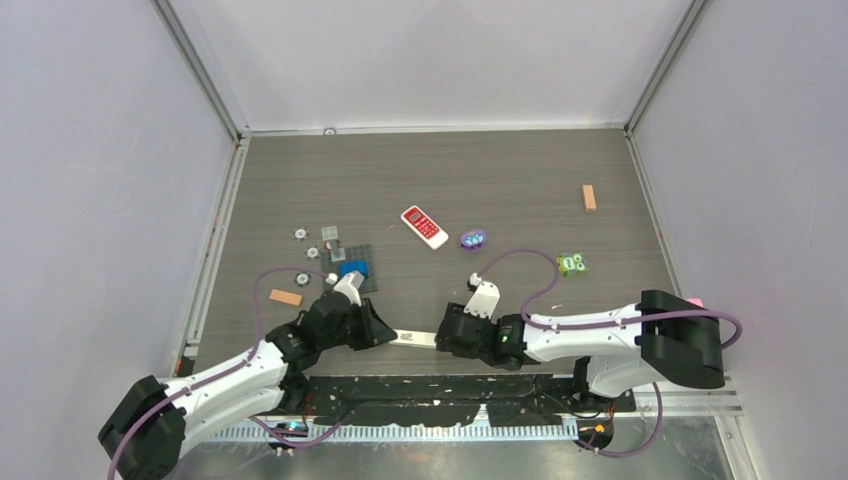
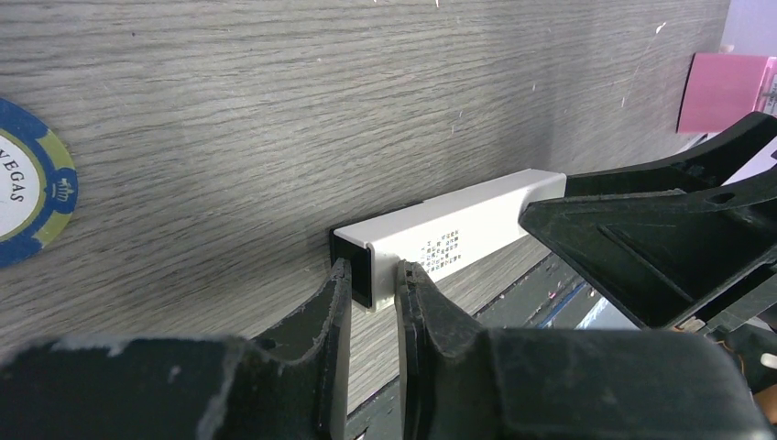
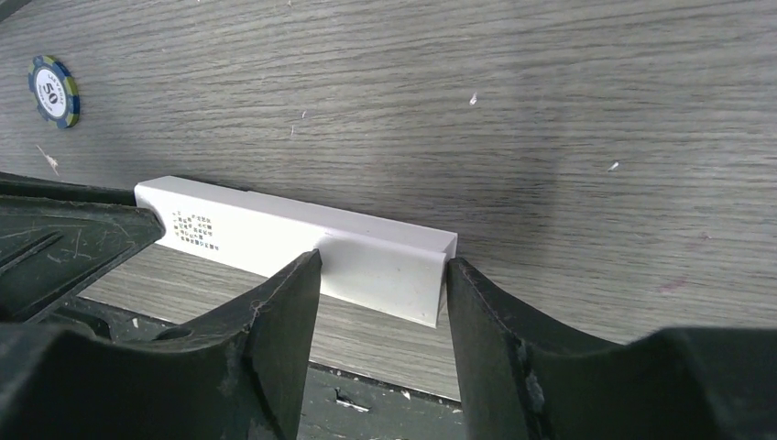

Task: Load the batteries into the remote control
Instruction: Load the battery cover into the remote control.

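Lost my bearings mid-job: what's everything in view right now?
remote control: one, white, black end, between the grippers
wider remote: one, white, red face, centre
round chips: three, pale-centred, left of centre
grey plate: one, carrying a blue brick, left of centre
tan blocks: two, one far right, one near left
purple toy: one, centre
green toy: one, right of centre
pink item: one, right edge
batteries: none made out
left gripper: one, black, shut on the remote control's black end
right gripper: one, black, open, straddling its white end

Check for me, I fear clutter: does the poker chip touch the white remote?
No, the poker chip lies well apart from the white remote.
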You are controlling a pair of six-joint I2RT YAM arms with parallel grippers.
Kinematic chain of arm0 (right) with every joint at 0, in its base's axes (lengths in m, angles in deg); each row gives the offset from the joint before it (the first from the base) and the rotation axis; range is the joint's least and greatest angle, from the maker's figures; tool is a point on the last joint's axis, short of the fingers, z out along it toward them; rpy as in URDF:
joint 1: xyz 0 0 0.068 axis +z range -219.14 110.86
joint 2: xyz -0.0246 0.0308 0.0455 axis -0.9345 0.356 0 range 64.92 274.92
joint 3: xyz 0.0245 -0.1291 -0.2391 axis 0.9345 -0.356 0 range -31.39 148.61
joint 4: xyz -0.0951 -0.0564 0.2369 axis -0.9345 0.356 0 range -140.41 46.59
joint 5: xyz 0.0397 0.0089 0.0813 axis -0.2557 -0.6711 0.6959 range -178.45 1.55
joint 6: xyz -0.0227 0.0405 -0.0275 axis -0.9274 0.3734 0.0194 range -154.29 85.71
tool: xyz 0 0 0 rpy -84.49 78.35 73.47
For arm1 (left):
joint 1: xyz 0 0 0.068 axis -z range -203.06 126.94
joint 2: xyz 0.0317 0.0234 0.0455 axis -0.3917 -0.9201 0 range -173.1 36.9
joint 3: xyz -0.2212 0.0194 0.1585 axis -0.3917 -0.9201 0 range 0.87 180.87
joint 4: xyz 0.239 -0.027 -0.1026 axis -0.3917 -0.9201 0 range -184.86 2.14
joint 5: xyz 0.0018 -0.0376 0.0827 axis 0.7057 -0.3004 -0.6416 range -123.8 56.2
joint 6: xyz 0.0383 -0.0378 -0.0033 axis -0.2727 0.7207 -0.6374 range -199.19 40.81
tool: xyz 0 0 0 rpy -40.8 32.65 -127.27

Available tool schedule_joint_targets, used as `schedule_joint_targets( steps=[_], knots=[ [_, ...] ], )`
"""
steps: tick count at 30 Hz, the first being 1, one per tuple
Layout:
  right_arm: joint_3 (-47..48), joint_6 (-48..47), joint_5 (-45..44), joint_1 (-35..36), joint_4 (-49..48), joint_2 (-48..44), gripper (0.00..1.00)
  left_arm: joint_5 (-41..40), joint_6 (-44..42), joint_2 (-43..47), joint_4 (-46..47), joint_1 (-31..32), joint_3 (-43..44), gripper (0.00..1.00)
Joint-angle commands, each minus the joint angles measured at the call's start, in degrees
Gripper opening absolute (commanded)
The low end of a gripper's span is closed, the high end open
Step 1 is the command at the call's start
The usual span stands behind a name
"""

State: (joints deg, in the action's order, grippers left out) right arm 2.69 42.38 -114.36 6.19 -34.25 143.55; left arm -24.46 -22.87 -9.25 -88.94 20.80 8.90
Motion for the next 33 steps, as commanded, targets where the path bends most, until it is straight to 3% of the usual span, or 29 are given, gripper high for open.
schedule_joint_targets(
  steps=[1, 10, 15, 23, 33],
  knots=[
    [-2.1, -1.8, 3.3, 1.3, 9.3, 5.7, 0.57, 3.8, -0.4, -1.0, -3.4, 2.0, -2.7, 0.21],
    [4.3, -1.9, 1.8, 3.1, 14.7, 10.0, 0.53, 4.5, -0.7, -2.5, -1.7, 1.9, -2.6, 0.21],
    [4.4, -1.0, 3.9, 3.2, 11.1, 12.3, 0.52, 6.6, -0.5, -3.4, 0.6, 1.9, -2.7, 0.21],
    [3.8, -0.2, 6.8, 3.4, 3.0, 16.2, 0.53, 14.4, 3.6, -5.3, 17.5, 1.9, -6.3, 0.2],
    [5.8, -1.2, 9.8, 3.5, -2.8, 22.9, 0.58, 16.1, 4.7, -4.0, 20.7, 2.0, -7.6, 0.18]
  ],
)
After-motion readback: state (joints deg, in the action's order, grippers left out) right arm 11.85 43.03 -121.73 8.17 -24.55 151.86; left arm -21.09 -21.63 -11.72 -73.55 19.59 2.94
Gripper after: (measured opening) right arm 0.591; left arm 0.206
